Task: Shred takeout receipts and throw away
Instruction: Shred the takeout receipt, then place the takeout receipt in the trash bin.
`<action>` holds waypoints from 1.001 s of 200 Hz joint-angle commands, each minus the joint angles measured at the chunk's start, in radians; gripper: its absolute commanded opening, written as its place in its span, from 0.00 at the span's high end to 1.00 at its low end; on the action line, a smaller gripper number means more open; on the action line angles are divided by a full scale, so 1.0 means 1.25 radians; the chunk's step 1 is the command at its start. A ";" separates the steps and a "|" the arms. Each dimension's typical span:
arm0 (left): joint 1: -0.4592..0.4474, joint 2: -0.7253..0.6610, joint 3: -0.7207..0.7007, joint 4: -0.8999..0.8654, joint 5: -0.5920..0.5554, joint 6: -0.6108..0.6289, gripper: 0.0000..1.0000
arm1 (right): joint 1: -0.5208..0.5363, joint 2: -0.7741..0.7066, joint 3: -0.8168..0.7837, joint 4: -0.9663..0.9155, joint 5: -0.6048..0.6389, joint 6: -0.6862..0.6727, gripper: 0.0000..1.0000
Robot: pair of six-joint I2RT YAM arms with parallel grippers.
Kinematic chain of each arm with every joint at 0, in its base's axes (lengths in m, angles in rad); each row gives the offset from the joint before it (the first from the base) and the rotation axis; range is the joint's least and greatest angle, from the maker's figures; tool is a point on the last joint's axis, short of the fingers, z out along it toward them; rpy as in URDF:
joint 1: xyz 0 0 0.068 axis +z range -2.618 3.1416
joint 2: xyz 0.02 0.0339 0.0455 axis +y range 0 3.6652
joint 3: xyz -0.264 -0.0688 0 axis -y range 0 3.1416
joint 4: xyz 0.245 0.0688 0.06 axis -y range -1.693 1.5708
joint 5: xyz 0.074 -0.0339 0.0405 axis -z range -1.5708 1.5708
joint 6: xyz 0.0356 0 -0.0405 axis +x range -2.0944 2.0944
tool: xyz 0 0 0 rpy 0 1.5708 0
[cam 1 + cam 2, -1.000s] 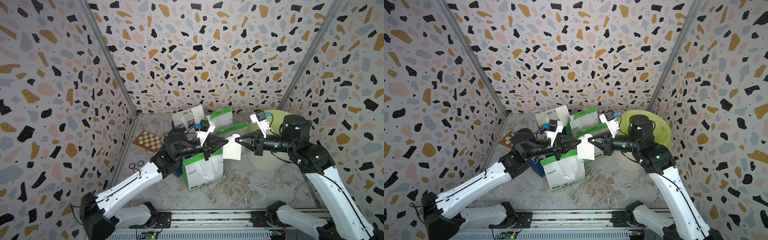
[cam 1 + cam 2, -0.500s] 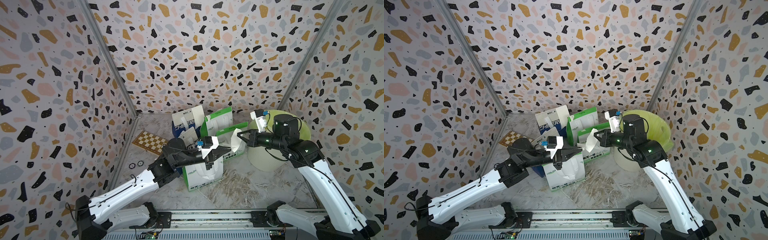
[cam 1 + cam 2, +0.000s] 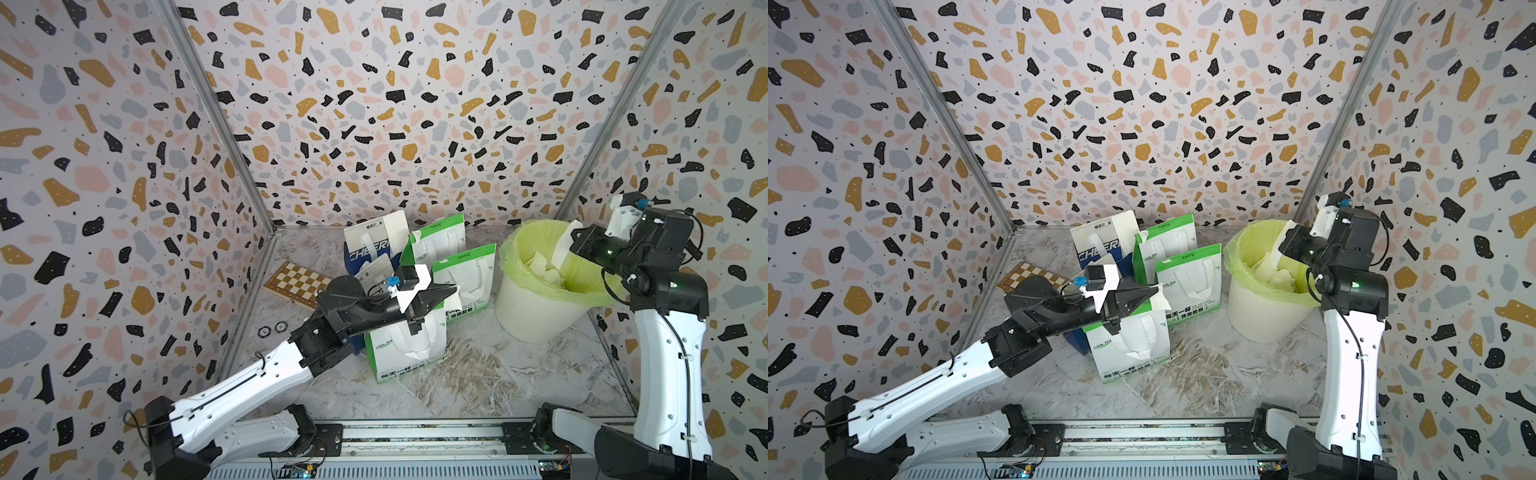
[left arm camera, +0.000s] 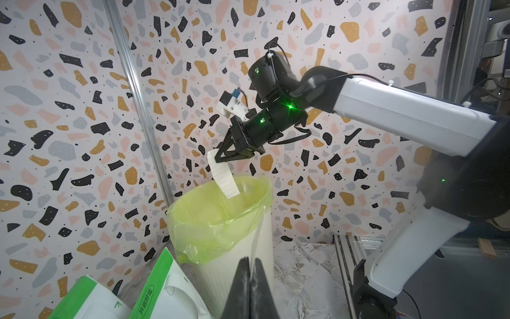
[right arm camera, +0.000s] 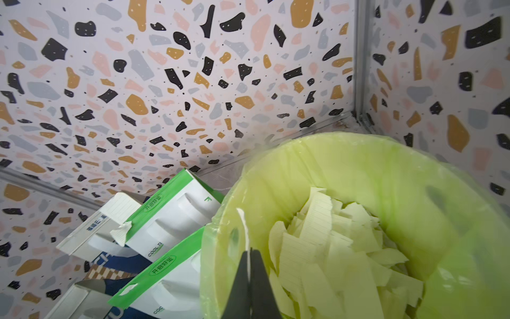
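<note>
My left gripper (image 3: 454, 287) (image 4: 249, 261) hovers over the front green-and-white bag (image 3: 405, 349), shut on a torn piece of takeout receipt (image 3: 459, 297) that shows only edge-on in the left wrist view. My right gripper (image 4: 218, 159) (image 5: 249, 252) hangs above the white bin with a yellow-green liner (image 3: 512, 254) (image 5: 386, 171). It is shut on another lined receipt piece (image 4: 224, 176) that dangles over the bin's mouth. Several torn receipt pieces (image 5: 331, 248) lie inside the bin.
Two more green-and-white bags (image 3: 465, 274) (image 3: 440, 237) and a blue-and-white bag (image 3: 372, 245) stand behind the front one. A lined slip (image 5: 124, 205) sits at the blue-and-white bag's top. A chessboard (image 3: 297, 282) and two small rings (image 3: 270, 330) lie by the left wall.
Both grippers held one receipt between them above the bags. It is now in two pieces: the right gripper swung right over the bin with one, the left stayed about where it was with the other.
</note>
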State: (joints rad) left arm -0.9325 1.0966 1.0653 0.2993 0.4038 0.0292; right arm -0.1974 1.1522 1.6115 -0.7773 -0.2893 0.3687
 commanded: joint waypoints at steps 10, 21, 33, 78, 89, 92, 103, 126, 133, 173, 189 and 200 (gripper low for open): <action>-0.001 0.082 0.103 0.023 -0.001 -0.053 1.00 | -0.046 -0.017 -0.082 -0.010 0.000 -0.032 0.65; -0.001 0.107 0.127 0.026 -0.004 -0.068 1.00 | -0.048 -0.009 -0.090 -0.020 -0.037 -0.048 0.45; 0.001 0.130 0.149 0.024 -0.010 -0.085 1.00 | -0.048 -0.002 -0.087 -0.030 -0.054 -0.057 0.38; 0.005 0.191 0.195 0.024 -0.025 -0.167 1.00 | -0.046 0.006 -0.079 -0.005 -0.154 -0.060 0.22; 0.006 0.207 0.206 0.027 -0.020 -0.188 1.00 | -0.046 0.007 -0.081 -0.003 -0.155 -0.062 0.22; 0.006 0.211 0.209 0.028 -0.020 -0.194 1.00 | -0.046 0.007 -0.083 -0.002 -0.161 -0.064 0.21; 0.006 0.233 0.226 0.029 -0.019 -0.218 1.00 | -0.040 0.007 -0.091 0.005 -0.195 -0.067 0.21; 0.006 0.300 0.289 0.017 -0.022 -0.263 1.00 | -0.032 -0.003 -0.127 0.026 -0.267 -0.045 0.22; 0.007 0.322 0.310 0.012 -0.024 -0.277 1.00 | -0.032 -0.006 -0.140 0.031 -0.277 -0.042 0.22; 0.013 0.464 0.467 -0.064 -0.043 -0.385 1.00 | -0.033 -0.036 -0.179 0.052 -0.313 -0.014 0.21; 0.015 0.518 0.513 -0.070 -0.005 -0.428 1.00 | -0.034 -0.061 -0.176 0.089 -0.337 0.006 0.21; 0.016 0.543 0.527 -0.060 0.013 -0.452 1.00 | -0.032 -0.077 -0.170 0.123 -0.383 0.009 0.22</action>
State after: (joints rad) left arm -0.9203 1.7222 1.6672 0.2237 0.3683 -0.4263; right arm -0.2409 1.1343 1.3746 -0.7261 -0.6579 0.3489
